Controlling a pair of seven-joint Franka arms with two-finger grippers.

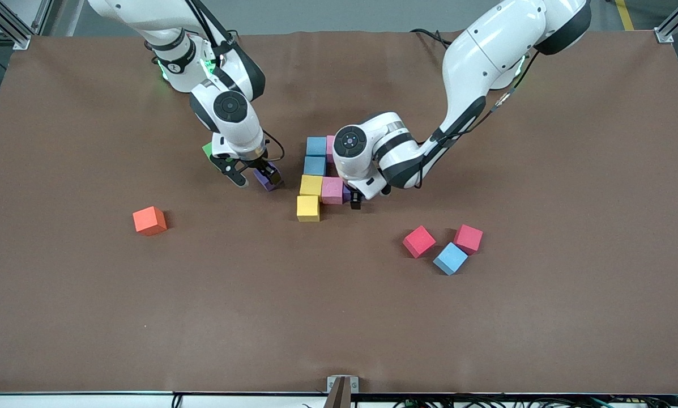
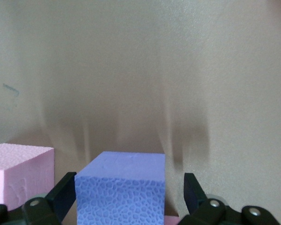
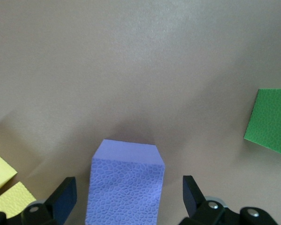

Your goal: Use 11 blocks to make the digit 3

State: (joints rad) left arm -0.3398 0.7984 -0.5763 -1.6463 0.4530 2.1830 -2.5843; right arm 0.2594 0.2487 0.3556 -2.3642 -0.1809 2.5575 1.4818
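Brown matting covers the counter, and the digit is seen partly laid near its middle. Two light blue cubes are stacked in a column, with a pink cube beside the upper one, largely hidden by the left arm. Below them sit a yellow cube and a pink cube side by side, and a second yellow lies nearer the front camera. A purple cube is being set against the pink one by the left gripper; its jaws are spread on either side of it, not pinching.

The right gripper is lowered around the other purple cube, jaws also spread and not yet closed (the green cube just beside it is no part of the task).

Roughly seven of eleven blocks are judged placed. Left to bring: that purple cube, plus two red cubes and a light blue cube clustered toward the left arm's end. An orange cube lies apart, unused.
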